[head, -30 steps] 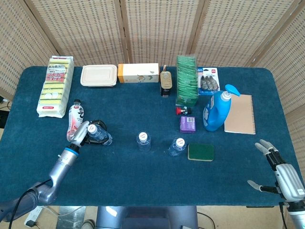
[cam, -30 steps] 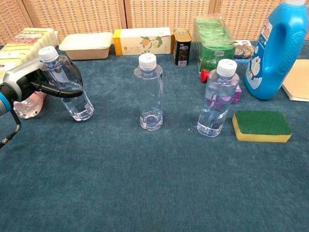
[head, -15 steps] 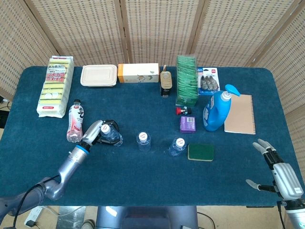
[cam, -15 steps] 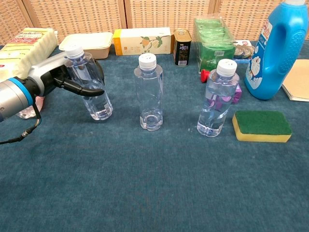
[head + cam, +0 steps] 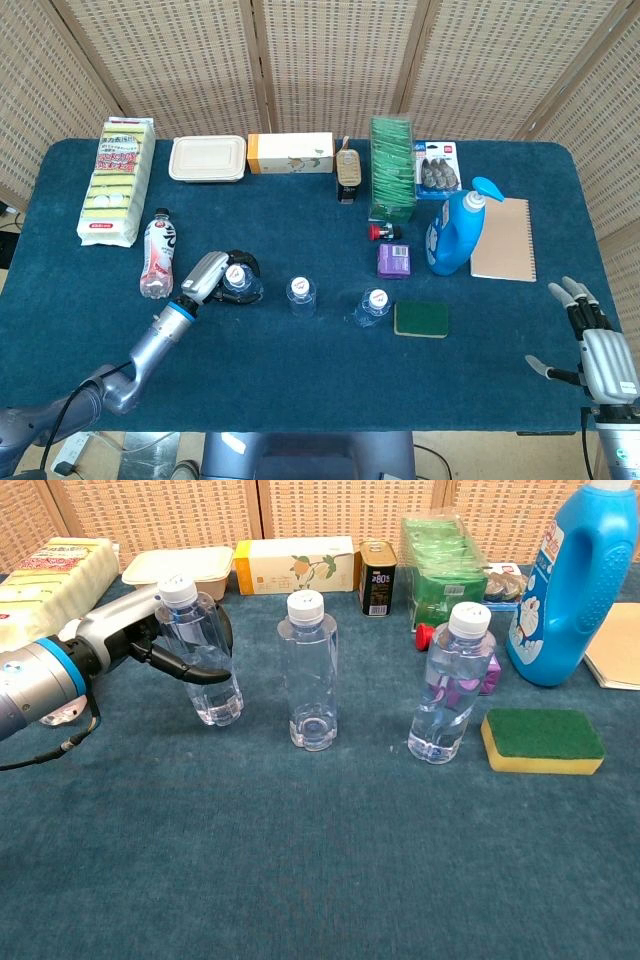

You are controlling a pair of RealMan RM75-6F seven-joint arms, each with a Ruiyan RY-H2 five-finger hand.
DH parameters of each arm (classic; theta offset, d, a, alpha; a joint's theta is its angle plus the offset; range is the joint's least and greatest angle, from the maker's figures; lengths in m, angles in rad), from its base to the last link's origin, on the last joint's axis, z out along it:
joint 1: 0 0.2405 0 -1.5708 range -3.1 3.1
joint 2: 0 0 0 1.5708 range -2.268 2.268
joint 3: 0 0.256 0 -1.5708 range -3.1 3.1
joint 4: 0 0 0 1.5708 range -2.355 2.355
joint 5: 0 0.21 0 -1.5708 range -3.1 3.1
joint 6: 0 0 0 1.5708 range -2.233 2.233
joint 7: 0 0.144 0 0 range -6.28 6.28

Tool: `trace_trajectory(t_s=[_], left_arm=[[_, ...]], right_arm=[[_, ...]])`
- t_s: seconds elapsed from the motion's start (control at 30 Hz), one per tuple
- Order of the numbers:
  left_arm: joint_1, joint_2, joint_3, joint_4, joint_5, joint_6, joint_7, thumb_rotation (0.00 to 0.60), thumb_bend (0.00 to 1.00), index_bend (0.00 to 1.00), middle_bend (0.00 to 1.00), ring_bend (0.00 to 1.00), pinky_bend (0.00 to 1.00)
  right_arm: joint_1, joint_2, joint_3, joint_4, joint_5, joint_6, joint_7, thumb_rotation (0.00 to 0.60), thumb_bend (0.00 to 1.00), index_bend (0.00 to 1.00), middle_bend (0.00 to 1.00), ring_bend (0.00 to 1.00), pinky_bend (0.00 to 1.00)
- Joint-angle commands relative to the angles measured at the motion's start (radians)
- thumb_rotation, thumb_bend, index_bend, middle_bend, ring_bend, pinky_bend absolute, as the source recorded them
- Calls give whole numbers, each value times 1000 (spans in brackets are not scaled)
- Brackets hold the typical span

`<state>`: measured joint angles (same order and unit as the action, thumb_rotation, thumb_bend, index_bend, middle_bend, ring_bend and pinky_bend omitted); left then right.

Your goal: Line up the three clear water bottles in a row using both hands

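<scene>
Three clear plastic water bottles with white caps sit mid-table in the head view; the left hand (image 5: 207, 275) grips the leftmost bottle (image 5: 238, 283), the right hand (image 5: 597, 345) hovers spread wide, far right. Chest view: the gripped bottle tilts, beside the upright middle bottle (image 5: 309, 670) and right bottle (image 5: 449, 685).

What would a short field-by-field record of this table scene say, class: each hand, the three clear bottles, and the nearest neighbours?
left hand: grips the left clear bottle, which is tilted
right hand: open, holds nothing, at the near right table edge
middle clear bottle: upright, untouched
right clear bottle: upright, untouched
green sponge: lies just right of the right clear bottle
blue detergent bottle: stands behind the sponge
row: not yet even, the left bottle is closer to the middle one than the right bottle is
</scene>
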<state>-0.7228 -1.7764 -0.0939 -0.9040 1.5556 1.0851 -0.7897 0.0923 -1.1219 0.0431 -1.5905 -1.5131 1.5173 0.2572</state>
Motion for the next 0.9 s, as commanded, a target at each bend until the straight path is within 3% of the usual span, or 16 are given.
trace_trajectory(t_s=[0.03,0.3,0.7,0.8,0.9], left_arm=[[-12,-7,3,16,-2,-20,-17,600,217,603,553,418,507],[-20,-34,10,63,-15,-41,-73,600,212,603,553,417,507],[-22,-54,18,88,-16,-29,-58,600,208,603,539,395,485],[-20,-52,21,89,-12,-18,-70,600,210,560,399,282,437],[-23,-46,31,95,-3,-20,-91,600,211,350,201,146,361]], right_arm=[[2,-3,4,-3,6,-10,-8,600,0,106,35,0,171],[-6,-8,22,6,28,-5,-21,600,0,106,34,0,166],[-14,-1,27,7,19,-1,-5,600,0,106,34,0,164],[-16,1,28,8,17,0,-1,600,0,106,34,0,164],[-17,3,28,6,12,0,4,600,0,106,32,0,164]])
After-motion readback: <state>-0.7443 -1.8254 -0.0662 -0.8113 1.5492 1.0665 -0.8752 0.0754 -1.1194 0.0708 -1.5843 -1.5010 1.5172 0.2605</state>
